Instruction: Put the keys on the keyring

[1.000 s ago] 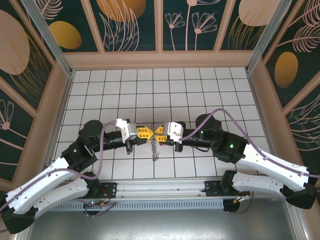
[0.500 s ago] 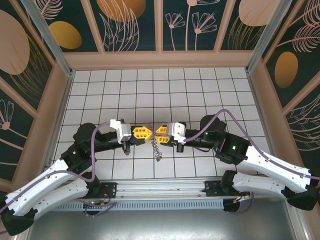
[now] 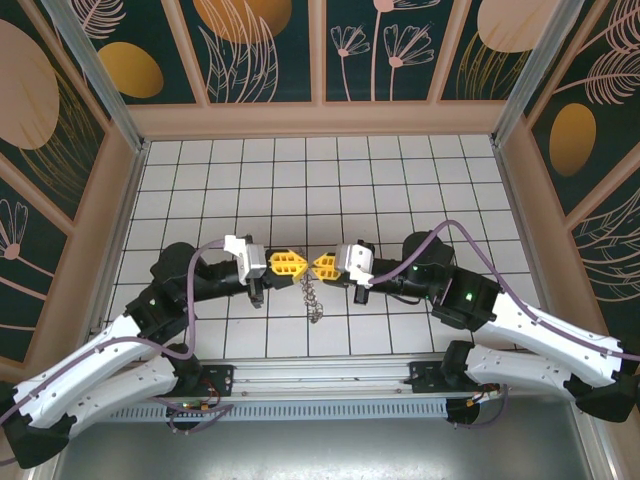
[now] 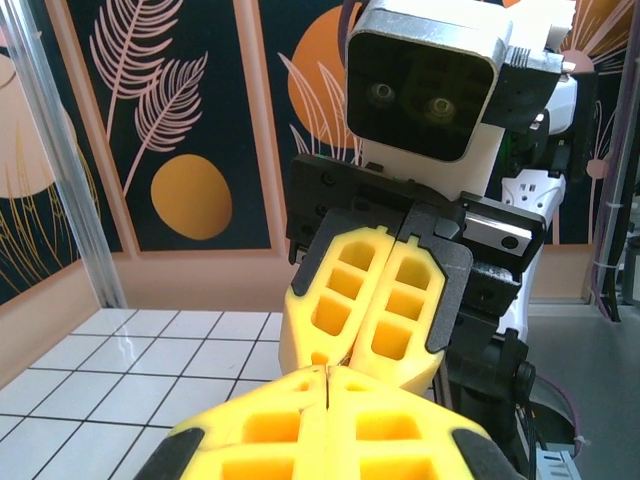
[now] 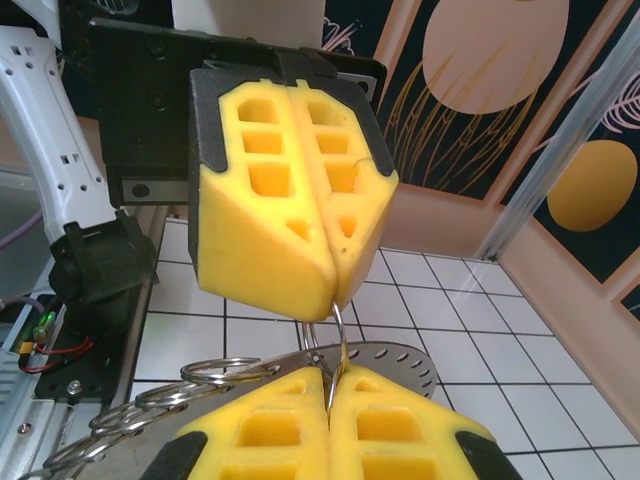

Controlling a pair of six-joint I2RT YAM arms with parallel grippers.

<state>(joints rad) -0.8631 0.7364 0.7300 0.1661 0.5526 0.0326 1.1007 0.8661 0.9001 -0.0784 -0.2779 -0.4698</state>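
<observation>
White tiled table [image 3: 400, 180], black grid lines, is carrying the whole set.

Left arm [image 3: 100, 355] and right arm [image 3: 530, 330] are reaching inward, wrists facing each other.

Left gripper [image 3: 296, 265] and right gripper [image 3: 320, 267], both with yellow fingers, are each pressed together, tip pointing at tip.

Keyring [image 3: 313, 298] is hanging as a loose chain under the gap between the tips.

Overhead view is giving the chain but not the hold. Right wrist view is showing a thin wire loop [image 5: 337, 335] running from one gripper's seam into the other's, both pinching it. Split rings [image 5: 215, 375] and a flat metal tag [image 5: 395, 365] are sitting beside it.

A second ago the tips were touching and the chain was hanging as one narrow strand. Now the tips are standing slightly apart.
</observation>
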